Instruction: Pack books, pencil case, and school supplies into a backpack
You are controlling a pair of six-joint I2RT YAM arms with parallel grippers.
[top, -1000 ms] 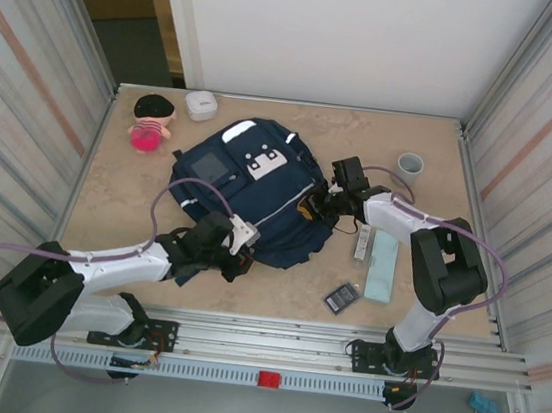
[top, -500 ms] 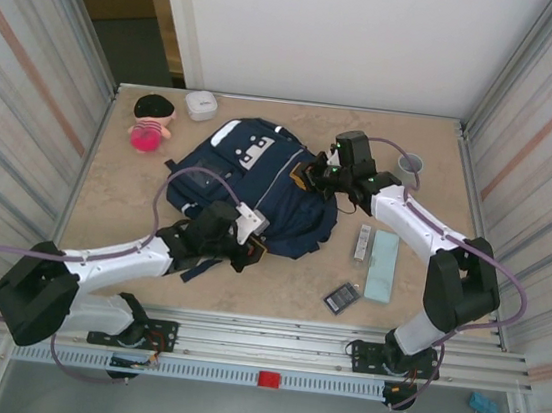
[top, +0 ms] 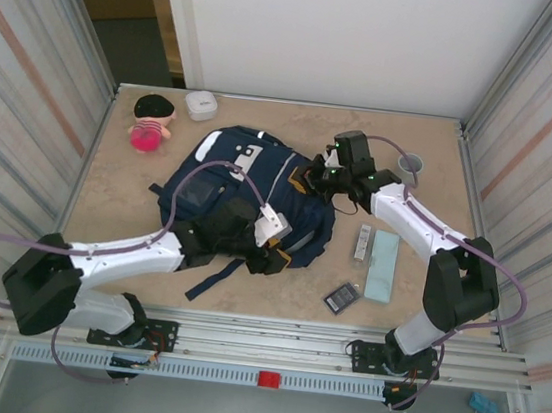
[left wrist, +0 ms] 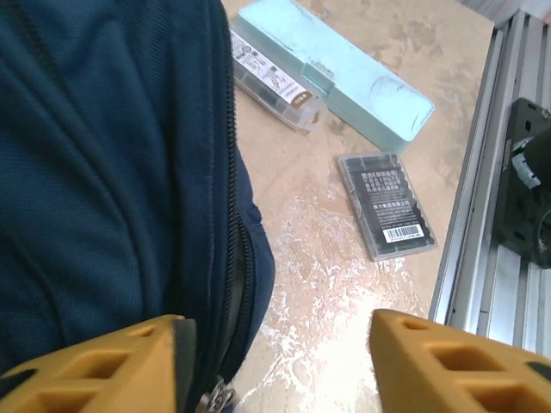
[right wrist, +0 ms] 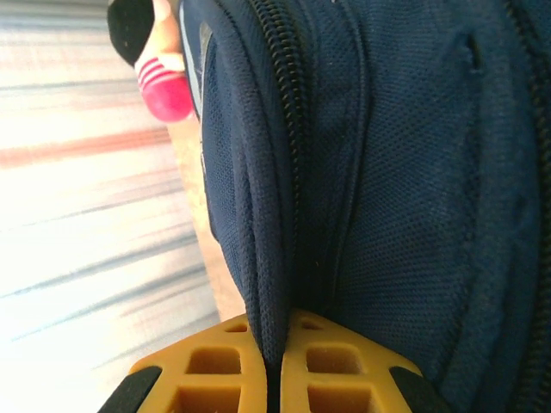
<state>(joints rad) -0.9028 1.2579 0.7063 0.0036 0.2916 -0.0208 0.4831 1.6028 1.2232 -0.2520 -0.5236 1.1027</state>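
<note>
The navy backpack [top: 242, 197] lies mid-table, its white patches facing up. My right gripper [top: 312, 179] is shut on a fold of fabric beside a zipper at the backpack's [right wrist: 387, 172] right edge; in the right wrist view the right gripper [right wrist: 274, 366] pinches that fold. At the backpack's near right corner my left gripper [top: 280, 255] stands open. In the left wrist view the left gripper [left wrist: 275, 361] is over the backpack's zippered edge, its left finger against the backpack [left wrist: 103, 172] by a zipper pull. The teal pencil case [top: 382, 265], silvery bar [top: 362, 241] and dark gridded rectangle [top: 341, 296] lie to the right. The books are out of view.
A grey cup [top: 410, 165] stands at the back right, just behind my right arm. At the back left are a white rounded box [top: 201, 105] and a pink doll [top: 150, 121]. Metal walls close in both sides, and a rail [left wrist: 508, 215] runs along the near edge.
My left gripper has opened and slid right along the backpack's near edge. The right gripper pulled its edge toward the back, and the backpack shifted and turned.
</note>
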